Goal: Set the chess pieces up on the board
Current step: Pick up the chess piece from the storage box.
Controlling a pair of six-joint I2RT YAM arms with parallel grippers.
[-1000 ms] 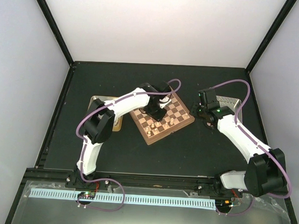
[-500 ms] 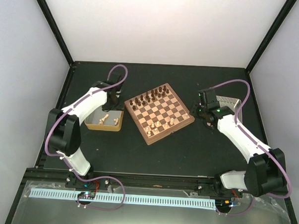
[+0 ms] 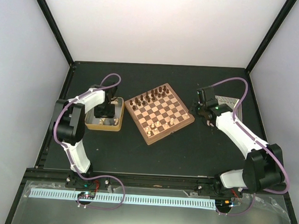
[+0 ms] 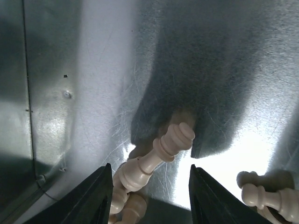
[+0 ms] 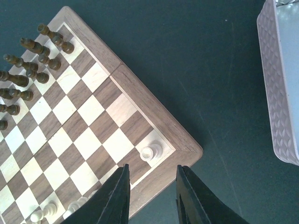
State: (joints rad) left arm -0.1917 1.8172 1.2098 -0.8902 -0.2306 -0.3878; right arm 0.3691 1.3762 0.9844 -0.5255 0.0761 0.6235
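Observation:
The board lies in the middle of the table, with dark chess pieces along its far-left side and several cream ones near its front edge. My left gripper hangs low in the tan tray. In the left wrist view it is open, its jaws on either side of a cream piece lying on the tray floor. My right gripper hovers at the board's right corner. It is open and empty, just above a cream piece standing on the corner square.
A whitish plastic basket sits behind the right arm, and its patterned wall shows at the right of the right wrist view. More cream pieces lie in the tan tray to the right of my left gripper.
The left arm has swung from over the board back to the tan tray and come down over the lying cream pieces. The right arm has barely shifted.

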